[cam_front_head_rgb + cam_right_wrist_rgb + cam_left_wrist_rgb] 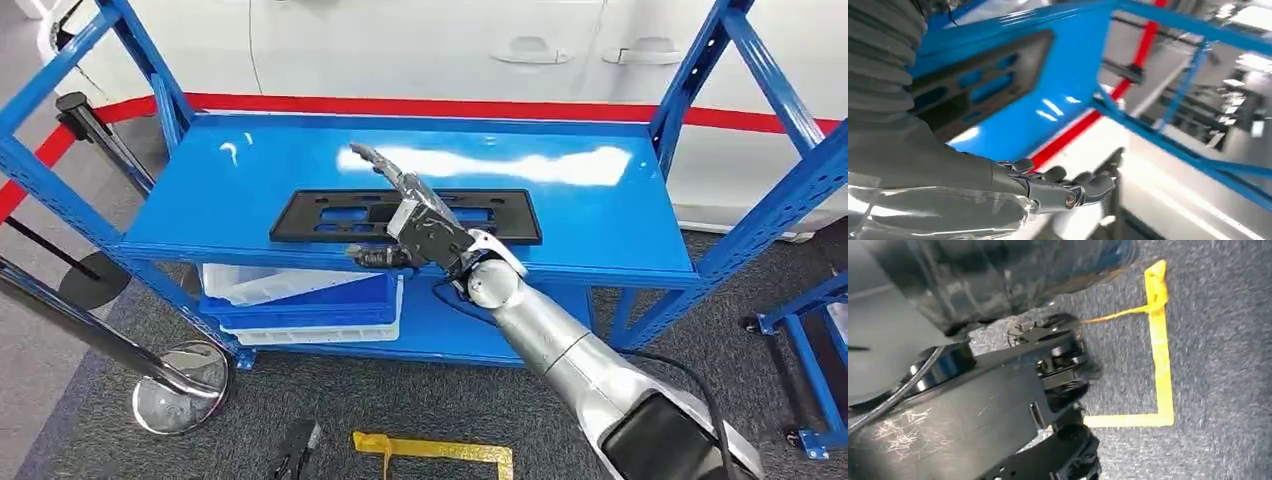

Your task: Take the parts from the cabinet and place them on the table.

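Right hand (pixel 415 222) reaches over the shelf's (pixel 250 170) front edge, fingers (pixel 372 158) stretched apart above the flat black part (pixel 500 215), gripping nothing; left hand's fingers can't be told.

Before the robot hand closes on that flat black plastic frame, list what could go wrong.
1. The right robot hand hovers open over the flat black plastic frame, which lies flush on the glossy blue metal shelf; fingers may slip rather than get under it.
2. The frame sits near the shelf's front edge, so a nudge might tip it off.
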You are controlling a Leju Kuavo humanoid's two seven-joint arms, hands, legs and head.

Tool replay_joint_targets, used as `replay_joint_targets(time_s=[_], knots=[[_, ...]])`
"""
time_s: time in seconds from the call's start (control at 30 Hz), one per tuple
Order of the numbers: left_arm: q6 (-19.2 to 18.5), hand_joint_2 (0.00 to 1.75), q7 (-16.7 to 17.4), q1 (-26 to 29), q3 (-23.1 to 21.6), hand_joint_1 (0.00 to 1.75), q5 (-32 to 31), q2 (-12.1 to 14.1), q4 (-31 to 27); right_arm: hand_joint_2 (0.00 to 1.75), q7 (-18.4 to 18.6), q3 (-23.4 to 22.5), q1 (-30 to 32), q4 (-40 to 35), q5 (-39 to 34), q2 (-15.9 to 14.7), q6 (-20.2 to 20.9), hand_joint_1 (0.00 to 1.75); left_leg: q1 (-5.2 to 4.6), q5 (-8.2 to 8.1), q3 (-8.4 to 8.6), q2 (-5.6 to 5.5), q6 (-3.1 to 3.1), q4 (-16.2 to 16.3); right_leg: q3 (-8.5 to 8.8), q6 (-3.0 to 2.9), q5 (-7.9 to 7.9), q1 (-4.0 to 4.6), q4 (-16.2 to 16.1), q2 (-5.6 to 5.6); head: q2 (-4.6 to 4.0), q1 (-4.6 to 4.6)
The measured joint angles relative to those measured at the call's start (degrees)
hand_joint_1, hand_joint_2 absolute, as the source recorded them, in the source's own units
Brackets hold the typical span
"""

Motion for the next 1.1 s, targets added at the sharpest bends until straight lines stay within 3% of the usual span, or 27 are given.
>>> replay_joint_targets(time_s=[0.07, 0.1, 0.13, 0.23, 0.27, 0.3, 0.37, 0.4, 0.43, 0.47, 0.5, 0.53, 0.6, 0.63, 0.67, 0.77, 0.83, 0.87, 0.93, 0.97, 1.0, 1.03, 1.07, 1.1], knots=[[0.1, 0.00, -0.1, 0.1, 0.0, 0.00, 0.1, -0.2, 0.0, 1.75, 0.4, 1.1, -1.4, 3.5, 1.3, 1.0, -1.0, 0.00, -0.21, 5.72, 4.30, -0.13, 0.72, -9.4, 0.13, -0.06, -0.08, 0.21, 0.1, 0.54, 0.00, 0.00], [0.1, 0.00, -0.1, 0.1, 0.0, 0.00, 0.1, -0.3, 0.0, 1.75, 0.7, 1.7, -1.9, 5.0, 1.9, 1.4, -1.5, 0.00, -0.30, 7.79, 6.71, -0.35, 1.19, -14.3, 0.22, -0.05, -0.14, 0.21, 0.1, 0.73, 0.00, -0.09], [0.2, 0.00, -0.2, 0.1, 0.0, 0.00, 0.2, -0.3, 0.0, 1.75, 0.8, 2.1, -2.4, 6.2, 2.4, 1.7, -1.9, 0.00, -0.37, 6.73, 7.54, -0.61, 1.56, -15.7, 0.05, 0.06, -0.09, 0.21, -0.1, 0.81, 0.00, 0.09], [0.2, 0.00, -0.2, 0.5, 0.0, 0.00, 0.4, -0.5, 0.0, 1.75, 1.4, 3.5, -3.1, 10.4, 4.3, 2.7, -3.2, 0.00, -1.14, 7.16, 7.56, -0.59, 1.99, -16.2, -0.04, 0.96, 0.07, -0.02, -0.2, 0.94, 0.00, -0.22], [0.2, 0.00, -0.2, 0.8, 0.0, 0.00, 0.4, -0.5, 0.0, 1.75, 1.6, 3.8, -3.3, 11.1, 4.6, 2.9, -3.5, 0.00, -1.09, 7.32, 7.80, -0.50, 2.22, -16.6, 0.15, 1.25, 0.09, 0.04, -0.4, 1.04, 0.00, -0.20], [0.2, 0.00, -0.2, 0.9, 0.0, 0.00, 0.5, -0.7, 0.0, 1.75, 1.9, 4.1, -3.6, 12.3, 5.3, 3.1, -3.8, 0.00, -0.33, 7.71, 8.43, -0.30, 2.48, -17.5, -0.12, 1.61, -0.48, 0.22, 0.0, 0.84, 0.00, -0.13], [0.3, 0.00, -0.2, 0.8, 0.0, 0.00, 0.4, -0.9, 0.0, 1.75, 2.5, 4.3, -4.1, 13.9, 6.2, 3.2, -4.5, 0.00, -0.42, 7.73, 8.72, -0.25, 2.63, -17.7, -2.25, 2.20, -3.51, 0.02, 5.2, 0.38, 0.00, 0.00], [0.3, 0.00, -0.1, 0.8, 0.0, 0.00, 0.4, -1.1, 0.0, 1.75, 2.8, 4.6, -4.3, 14.5, 6.6, 3.3, -4.8, 0.00, -0.42, 7.69, 8.71, -0.25, 2.70, -17.6, -4.02, 2.33, -5.17, -0.10, 8.8, 0.30, 0.00, 0.02], [0.3, 0.00, 0.1, 0.8, 0.0, 0.00, 0.4, -1.1, 0.0, 1.75, 3.5, 5.0, -4.4, 15.4, 7.2, 3.4, -5.1, 0.00, -0.42, 7.64, 8.73, -0.22, 2.77, -17.6, -6.84, 2.54, -7.14, -0.19, 14.2, 0.24, 0.00, 0.00], [0.3, 0.00, 0.2, 0.9, 0.0, 0.00, 0.3, -1.1, 0.0, 1.75, 4.3, 5.4, -4.4, 16.3, 7.9, 3.5, -5.5, 0.00, -0.41, 7.59, 8.71, -0.17, 2.82, -17.6, -8.44, 2.64, -7.65, -0.26, 17.0, 0.21, 0.00, 0.04], [0.5, 0.00, 0.2, 1.1, 0.0, 0.00, 0.3, -1.1, 0.0, 1.75, 5.0, 5.7, -4.4, 17.2, 8.6, 3.6, -5.7, 0.00, -0.39, 7.53, 8.76, -0.16, 2.79, -17.5, -8.47, 2.73, -6.42, -0.40, 16.4, 0.19, 0.00, 0.00], [0.6, 0.00, 0.3, 1.2, 0.0, 0.00, 0.3, -1.1, 0.0, 1.75, 6.1, 6.0, -4.6, 18.2, 9.5, 3.7, -6.1, 0.00, -0.37, 7.42, 8.85, -0.17, 2.69, -17.4, -7.08, 2.73, -4.27, -0.54, 13.6, 0.13, 0.00, 0.00], [0.9, 0.00, 1.0, 1.4, -0.1, 0.00, 0.0, -1.3, 0.0, 1.75, 9.7, 6.8, -5.0, 20.5, 12.4, 3.9, -7.6, 0.00, -0.22, 6.84, 8.98, -0.21, 2.38, -16.7, -1.47, 2.63, 1.12, -0.70, 2.5, -0.39, 0.00, 0.02], [1.0, 0.00, 1.4, 1.5, -0.1, 0.00, -0.3, -1.3, 0.0, 1.75, 10.9, 7.0, -5.2, 21.1, 13.7, 3.9, -8.1, 0.00, -0.26, 6.61, 8.80, -0.23, 2.11, -16.6, -0.58, 2.41, -0.50, -0.49, 0.7, -0.72, 0.00, 0.02], [1.1, 0.00, 1.6, 1.5, -0.1, 0.00, -0.4, -1.3, 0.0, 1.75, 11.7, 7.1, -5.3, 21.3, 14.6, 4.1, -8.3, 0.00, -0.58, 6.44, 8.54, -0.26, 1.82, -16.0, -0.31, 2.00, 0.02, -0.34, 0.2, -0.40, 0.00, 0.11], [1.2, 0.00, 2.4, 1.8, -0.5, 0.00, -0.3, -1.3, 0.0, 1.75, 14.5, 8.7, -5.5, 23.8, 18.8, 4.3, -8.7, 0.00, -0.36, 6.76, 8.75, -0.04, 1.19, -16.6, -0.46, 1.08, 0.18, 0.04, 0.3, 0.02, 0.00, -0.11], [1.3, 0.00, 2.5, 1.8, -1.0, 0.00, -0.5, -1.3, 0.0, 1.75, 16.5, 10.0, -5.5, 25.0, 22.6, 4.5, -9.1, 0.00, -0.26, 5.25, 8.13, -0.08, 0.66, -15.2, -0.09, 0.42, 0.47, -0.42, -0.2, 0.00, 0.00, -0.22], [1.4, 0.00, 2.6, 1.8, -1.2, 0.00, -0.7, -1.3, 0.0, 1.75, 17.3, 10.5, -5.6, 25.4, 24.2, 4.7, -9.6, 0.00, -0.26, 3.43, 6.82, -0.09, 0.43, -12.4, -0.11, 0.07, 0.47, -0.42, -0.2, 0.00, 0.00, -0.41], [1.9, 0.00, 2.8, 1.7, -1.3, 0.00, -1.0, -1.3, 0.0, 1.75, 20.1, 12.1, -5.6, 26.0, 28.3, 5.2, -10.7, 0.00, -0.23, -0.46, 2.43, -0.08, 0.12, -3.7, -0.10, -0.19, 0.42, -0.21, -0.2, 0.06, 0.00, -0.39], [2.0, 0.00, 2.8, 1.7, -1.3, 0.00, -1.0, -1.3, 0.0, 1.75, 21.0, 12.9, -5.6, 26.3, 29.8, 5.2, -11.0, 0.00, -0.24, -1.56, 0.81, -0.09, 0.06, -0.6, -0.13, -0.25, 0.40, -0.08, -0.2, 0.06, 0.00, -0.42], [2.1, 0.00, 2.9, 1.8, -1.4, 0.00, -1.0, -1.3, 0.0, 1.75, 22.3, 13.7, -5.4, 26.6, 31.8, 5.2, -11.3, 0.00, -0.24, -1.62, -0.71, -0.09, 0.15, 2.1, -0.11, -0.33, 0.39, 0.10, -0.2, 0.11, 0.00, -0.39], [2.2, 0.00, 3.0, 1.8, -1.4, 0.00, -1.2, -1.3, 0.0, 1.75, 23.7, 14.6, -5.3, 26.8, 33.7, 5.2, -11.8, 0.00, -0.26, -0.16, -0.17, -0.09, 0.34, 0.9, -0.09, -0.33, 0.39, 0.22, -0.2, 0.17, 0.00, -0.39], [2.3, 0.00, 3.0, 1.8, -1.4, 0.00, -1.2, -1.3, 0.0, 1.75, 25.2, 15.4, -5.4, 27.1, 35.8, 5.4, -12.3, 0.00, -0.33, 2.18, 1.60, -0.11, 0.65, -2.8, -0.08, -0.33, 0.39, 0.31, -0.2, 0.30, 0.00, -0.42], [2.3, 0.00, 3.0, 1.7, -1.4, 0.00, -1.5, -1.3, 0.0, 1.75, 26.6, 16.5, -5.6, 27.3, 38.1, 5.7, -12.9, 0.00, -0.44, 5.09, 4.66, -0.18, 1.11, -8.7, 0.02, -0.33, 0.39, 0.40, -0.2, 0.51, 0.00, -0.39]])
